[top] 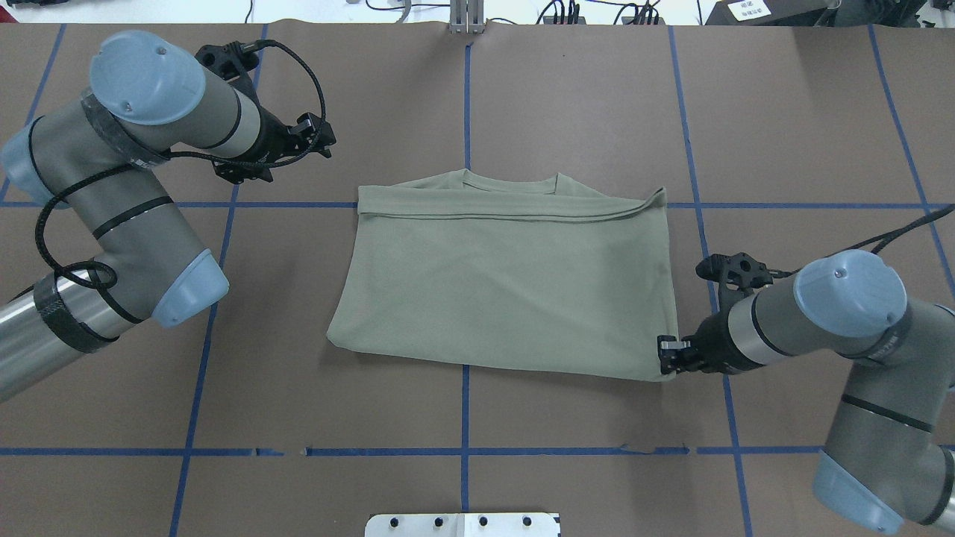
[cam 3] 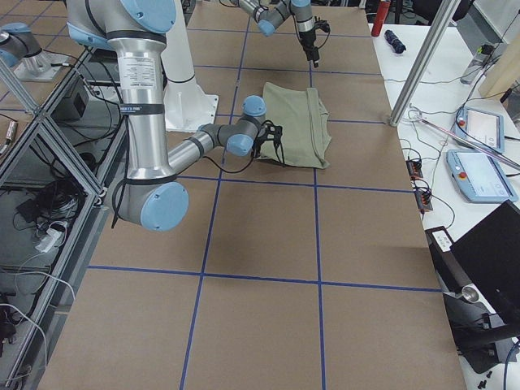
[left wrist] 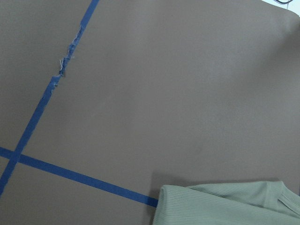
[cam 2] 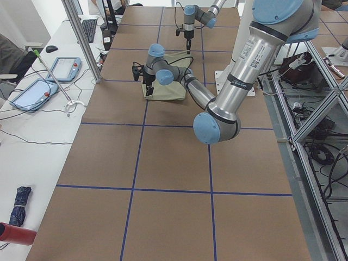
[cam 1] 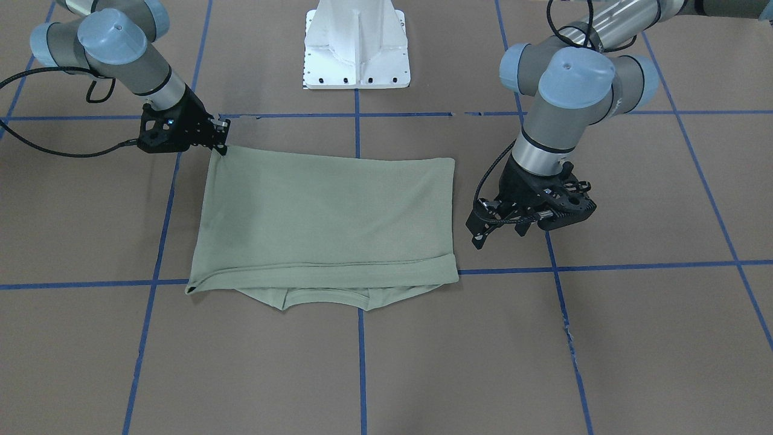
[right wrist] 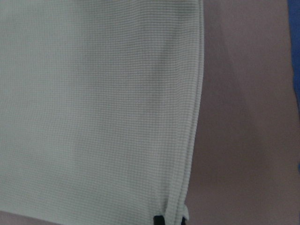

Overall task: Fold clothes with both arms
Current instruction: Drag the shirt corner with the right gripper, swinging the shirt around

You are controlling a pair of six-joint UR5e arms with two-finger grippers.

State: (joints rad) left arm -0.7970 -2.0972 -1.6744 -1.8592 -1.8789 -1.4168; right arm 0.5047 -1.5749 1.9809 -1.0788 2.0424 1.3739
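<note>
Overhead exterior: right gripper [top: 665, 356] pinches shirt [top: 507, 283] corner, left gripper [top: 322, 139] spread, well apart; right pulls the shirt corner alone while left stays empty

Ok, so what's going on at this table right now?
Two robot arms are folding a sage-green knit shirt on the brown table. It lies folded into a rough rectangle, with the neckline poking out at the far edge. The right arm's black claw pinches the shirt's near right corner. The left arm's black claw hangs open off the far left corner, touching nothing.
</note>
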